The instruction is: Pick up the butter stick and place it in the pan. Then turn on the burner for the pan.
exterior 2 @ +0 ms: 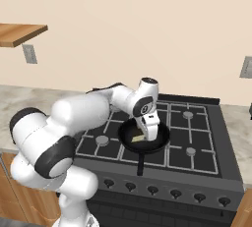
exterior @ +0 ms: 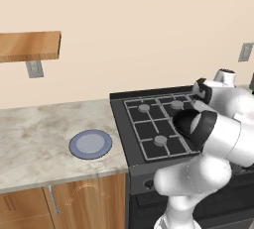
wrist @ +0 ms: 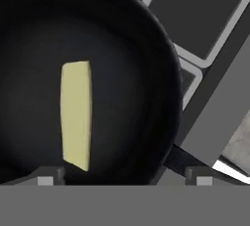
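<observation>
The butter stick (wrist: 76, 115), pale yellow and rectangular, lies flat on the floor of the black pan (wrist: 132, 54). In the right base view the pan (exterior 2: 156, 144) sits on the stove's front middle grate, its handle pointing toward the front edge, with the butter stick (exterior 2: 139, 137) inside it. My gripper (exterior 2: 150, 131) hangs just above the pan, pointing down. Seen from the hand, my gripper (wrist: 122, 177) is open, its fingertips (wrist: 46, 177) set wide apart. Nothing is between them; the butter's near end lies close to the left tip.
A row of knobs (exterior 2: 152, 190) runs along the front of the black stove (exterior 2: 197, 137). A round blue-grey plate (exterior: 90, 143) rests on the marble counter (exterior: 34, 134) left of the stove. A wooden shelf (exterior: 30, 45) hangs on the wall.
</observation>
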Tool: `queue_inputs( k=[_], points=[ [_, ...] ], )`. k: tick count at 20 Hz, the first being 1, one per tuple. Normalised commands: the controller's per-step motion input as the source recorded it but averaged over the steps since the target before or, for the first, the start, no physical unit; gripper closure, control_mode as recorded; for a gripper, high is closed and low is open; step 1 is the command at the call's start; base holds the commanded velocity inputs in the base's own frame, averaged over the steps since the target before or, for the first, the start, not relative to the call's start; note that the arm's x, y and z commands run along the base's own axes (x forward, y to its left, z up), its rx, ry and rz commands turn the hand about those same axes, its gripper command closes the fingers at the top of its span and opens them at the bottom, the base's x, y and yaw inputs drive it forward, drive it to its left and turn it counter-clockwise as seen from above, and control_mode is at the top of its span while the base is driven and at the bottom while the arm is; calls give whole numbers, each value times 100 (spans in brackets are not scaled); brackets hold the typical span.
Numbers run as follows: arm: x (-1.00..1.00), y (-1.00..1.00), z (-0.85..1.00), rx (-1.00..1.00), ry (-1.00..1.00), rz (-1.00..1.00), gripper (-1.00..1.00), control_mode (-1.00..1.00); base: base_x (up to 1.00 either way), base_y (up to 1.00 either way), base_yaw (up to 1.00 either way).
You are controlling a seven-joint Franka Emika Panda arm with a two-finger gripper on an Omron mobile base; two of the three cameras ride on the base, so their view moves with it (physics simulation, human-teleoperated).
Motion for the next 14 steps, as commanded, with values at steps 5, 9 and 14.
queue_inputs(
  k=[5, 9, 14],
  points=[
    [-74, -11, 23, 0, -8, 6, -100, -100, 0, 0, 0],
    [-82, -16, 4, 0, -13, 7, -100, -100, 0, 0, 0],
    [-79, -5, -10, 0, -15, 12, -100, -100, 0, 0, 0]
  ],
)
